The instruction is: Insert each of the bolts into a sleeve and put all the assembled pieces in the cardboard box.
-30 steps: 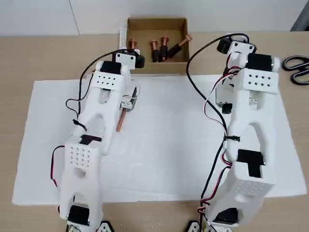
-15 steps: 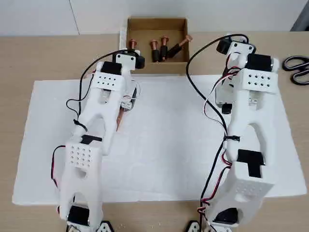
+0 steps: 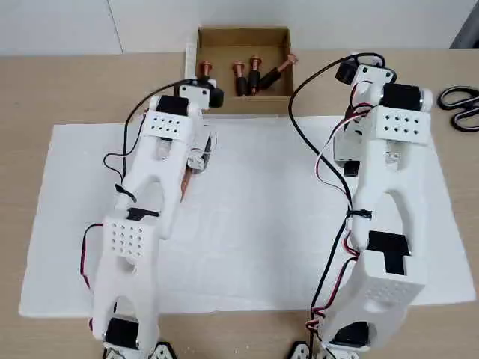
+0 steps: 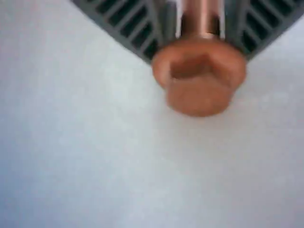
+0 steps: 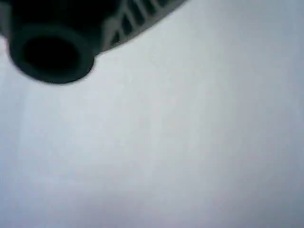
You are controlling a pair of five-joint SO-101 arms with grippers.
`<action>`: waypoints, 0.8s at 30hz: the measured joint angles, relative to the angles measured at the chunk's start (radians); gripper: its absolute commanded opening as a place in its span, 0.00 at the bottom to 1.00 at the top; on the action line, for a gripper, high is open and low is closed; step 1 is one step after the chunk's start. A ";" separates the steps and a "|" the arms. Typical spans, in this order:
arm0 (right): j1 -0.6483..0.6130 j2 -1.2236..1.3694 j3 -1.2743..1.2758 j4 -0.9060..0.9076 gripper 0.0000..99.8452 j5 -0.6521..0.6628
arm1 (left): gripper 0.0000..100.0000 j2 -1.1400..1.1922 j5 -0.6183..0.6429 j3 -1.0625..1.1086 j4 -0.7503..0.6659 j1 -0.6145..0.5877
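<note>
Light wooden table (image 3: 45,90), with a white foam sheet (image 3: 254,224) spread flat beneath both grippers. Just beyond the left gripper (image 3: 197,158), at the sheet's far edge, an open cardboard box (image 3: 206,39) resting on the wood. Off to the outer side of the right gripper (image 3: 346,158), black scissors (image 3: 460,105) on bare wood, clear of the sheet.

Tan table (image 3: 75,90), white wall (image 3: 60,22)

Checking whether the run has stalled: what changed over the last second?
The left arm shifted slightly, swinging the copper hex-head bolt clamped in its fingers farther under the arm. The right arm holding the black cylindrical sleeve and the cardboard box stayed put.
</note>
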 measured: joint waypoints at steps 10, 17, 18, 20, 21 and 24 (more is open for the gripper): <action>0.000 0.000 0.000 0.000 0.00 0.000 | 0.08 0.000 0.000 0.000 0.000 -0.002; 0.000 0.000 0.000 0.000 0.00 0.000 | 0.01 0.000 -0.002 0.000 -0.002 0.002; 0.000 0.000 0.000 0.000 0.00 0.000 | 0.00 0.000 0.000 0.000 -0.002 0.003; 0.000 0.000 0.000 0.000 0.00 0.000 | 0.01 0.000 0.000 0.000 -0.002 0.003; 0.000 0.000 0.000 0.000 0.00 0.000 | 0.01 0.000 0.000 0.000 -0.002 0.003; 0.000 0.000 0.000 0.000 0.00 0.000 | 0.01 0.000 0.000 0.000 -0.002 0.003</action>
